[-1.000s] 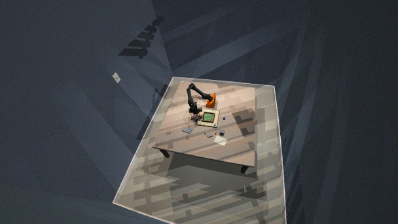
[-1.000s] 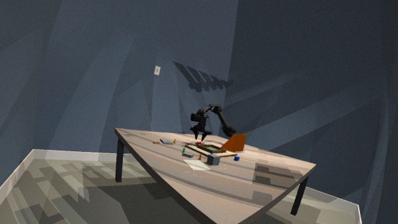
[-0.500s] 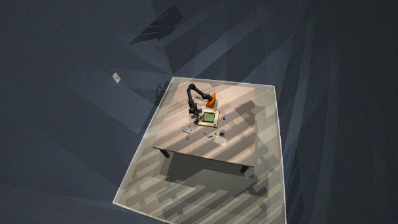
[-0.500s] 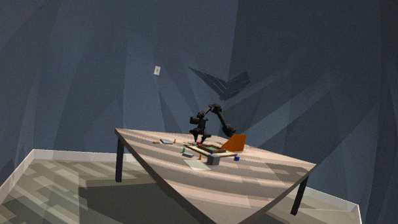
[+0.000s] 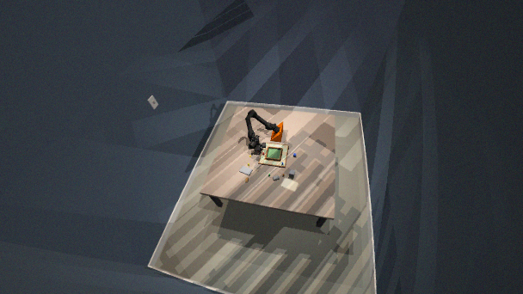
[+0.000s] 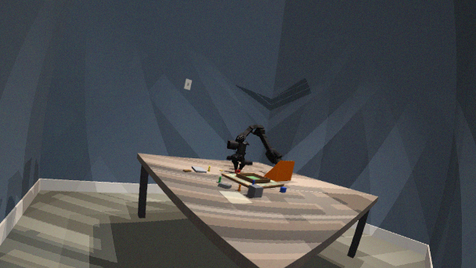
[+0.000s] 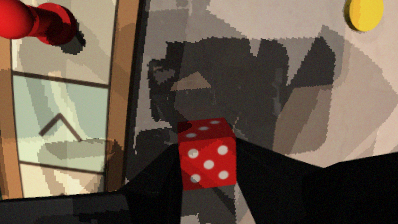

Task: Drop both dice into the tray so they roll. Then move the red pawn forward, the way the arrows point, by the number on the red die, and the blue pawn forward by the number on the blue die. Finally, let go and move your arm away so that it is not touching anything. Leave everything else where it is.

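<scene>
My gripper (image 6: pixel 238 168) (image 7: pixel 204 149) is shut on the red die (image 7: pixel 208 162), beside the board's left edge, low over the table. The die shows five pips on the face toward the wrist camera. The red pawn (image 7: pixel 17 21) stands on the game board (image 5: pixel 272 164) (image 6: pixel 279 185) (image 7: pixel 60 152), close to the gripper. An arrow is marked on a square near it. The tray (image 5: pixel 274 153) (image 6: pixel 265 181) is in the middle of the board. The blue pawn (image 5: pixel 282 163) (image 6: pixel 254 182) stands on the board's near side. The blue die (image 5: pixel 294 155) (image 6: pixel 283 190) lies on the table, right of the board.
An orange wedge (image 5: pixel 277 133) (image 6: pixel 283 171) stands by the arm's base. A grey block (image 5: pixel 292 173) (image 6: pixel 255 191), a cream sheet (image 5: pixel 290 185) (image 6: pixel 235 197), a grey flat slab (image 5: pixel 246 170) (image 6: pixel 199 169), and green (image 6: pixel 219 179) and yellow (image 6: pixel 209 168) pieces surround the board. A yellow disc (image 7: pixel 366 12) lies near the gripper.
</scene>
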Robot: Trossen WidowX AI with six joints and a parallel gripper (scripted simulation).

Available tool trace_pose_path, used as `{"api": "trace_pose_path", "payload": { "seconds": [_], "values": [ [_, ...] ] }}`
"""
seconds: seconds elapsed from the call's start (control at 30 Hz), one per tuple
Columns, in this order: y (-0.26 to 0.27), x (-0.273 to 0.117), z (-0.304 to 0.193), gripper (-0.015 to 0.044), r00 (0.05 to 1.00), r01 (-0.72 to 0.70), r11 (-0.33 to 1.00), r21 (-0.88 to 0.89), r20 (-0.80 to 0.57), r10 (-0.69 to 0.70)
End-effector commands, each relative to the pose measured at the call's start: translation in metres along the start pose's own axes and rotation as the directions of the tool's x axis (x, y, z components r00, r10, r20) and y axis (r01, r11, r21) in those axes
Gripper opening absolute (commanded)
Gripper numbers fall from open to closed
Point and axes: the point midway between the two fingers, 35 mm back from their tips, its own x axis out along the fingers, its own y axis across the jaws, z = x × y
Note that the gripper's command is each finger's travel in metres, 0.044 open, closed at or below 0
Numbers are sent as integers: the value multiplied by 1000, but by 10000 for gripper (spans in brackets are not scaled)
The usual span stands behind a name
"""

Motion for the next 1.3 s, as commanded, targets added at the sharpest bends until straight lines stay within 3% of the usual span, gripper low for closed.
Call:
{"api": "trace_pose_path", "payload": {
  "seconds": [0.0, 0.73, 0.93, 1.27],
  "values": [
    [1, 0, 1, 18, 1000, -4, 1000, -3, 2, 4],
    [2, -118, -4, 0, 1000, -12, 1000, -6, 2, 12],
    [4, -121, -3, 0, 1000, -11, 1000, -24, 3, 11],
    [39, -116, 24, 0, 1000, -15, 953, -302, 17, 21]
  ]
}}
